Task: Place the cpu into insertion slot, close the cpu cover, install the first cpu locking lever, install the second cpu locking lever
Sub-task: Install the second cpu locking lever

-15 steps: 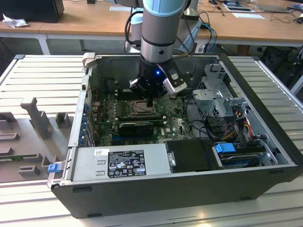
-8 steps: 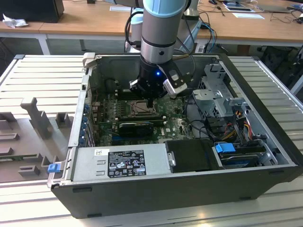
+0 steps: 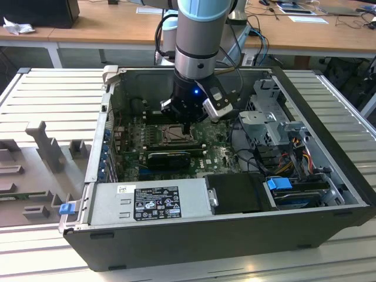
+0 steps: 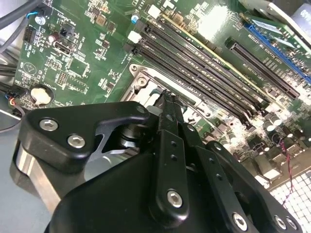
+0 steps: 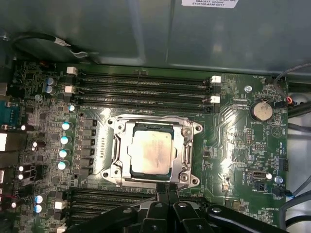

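The cpu (image 5: 151, 153) already sits in the insertion slot (image 5: 114, 160) with the cpu cover (image 5: 187, 156) lowered around it; the levers' state is unclear. The gripper (image 5: 166, 190), fingers clenched together and empty, hovers at the socket's 6 o'clock edge in the first wrist view. The exterior view shows the computer case (image 3: 329, 111).

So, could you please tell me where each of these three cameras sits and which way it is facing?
Exterior view: off the arm, above the open computer case, looking down; shows the arm and claw over the motherboard.
First wrist view: on the arm, facing straight down at the cpu under its cover; claw at one edge.
Second wrist view: on the arm, angled along the claw toward the memory slots.
Both wrist views share the claw and memory slots.
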Robot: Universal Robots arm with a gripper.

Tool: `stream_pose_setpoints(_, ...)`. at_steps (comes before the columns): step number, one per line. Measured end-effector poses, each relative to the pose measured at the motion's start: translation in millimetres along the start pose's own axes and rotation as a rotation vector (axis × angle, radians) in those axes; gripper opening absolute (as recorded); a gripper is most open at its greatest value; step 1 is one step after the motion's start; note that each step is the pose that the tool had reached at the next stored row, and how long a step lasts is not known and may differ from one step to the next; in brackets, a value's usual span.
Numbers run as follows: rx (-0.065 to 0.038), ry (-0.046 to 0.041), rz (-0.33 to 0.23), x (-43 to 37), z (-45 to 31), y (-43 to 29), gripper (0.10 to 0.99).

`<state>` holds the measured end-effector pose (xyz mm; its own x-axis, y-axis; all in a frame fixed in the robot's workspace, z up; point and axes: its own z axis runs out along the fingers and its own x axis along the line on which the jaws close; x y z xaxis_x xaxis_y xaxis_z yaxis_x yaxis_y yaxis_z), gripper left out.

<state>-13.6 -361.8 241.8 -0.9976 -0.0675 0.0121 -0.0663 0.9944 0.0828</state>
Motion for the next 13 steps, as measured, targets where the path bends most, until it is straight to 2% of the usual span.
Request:
stream_pose_setpoints(2, 0.0, -0.0001, 0.0, 0.1, -1.7, -1.5, 0.106)
stream_pose_setpoints(7, 0.0, -0.0001, 0.0, 0.8, -2.6, -11.0, 0.106)
stream_pose_setpoints(9, -0.013, 0.001, 0.0, 0.8, -2.7, -11.6, 0.106)
stream_pose_setpoints(10, -0.029, 0.0075, 0.0, 0.8, -2.6, -11.7, 0.106)
stream_pose_setpoints(12, -0.054, 0.0211, -0.003, 0.9, -2.7, -12.0, 0.106)
stream_pose_setpoints(13, -0.065, 0.0226, -0.008, 1.2, -2.6, -12.0, 0.106)
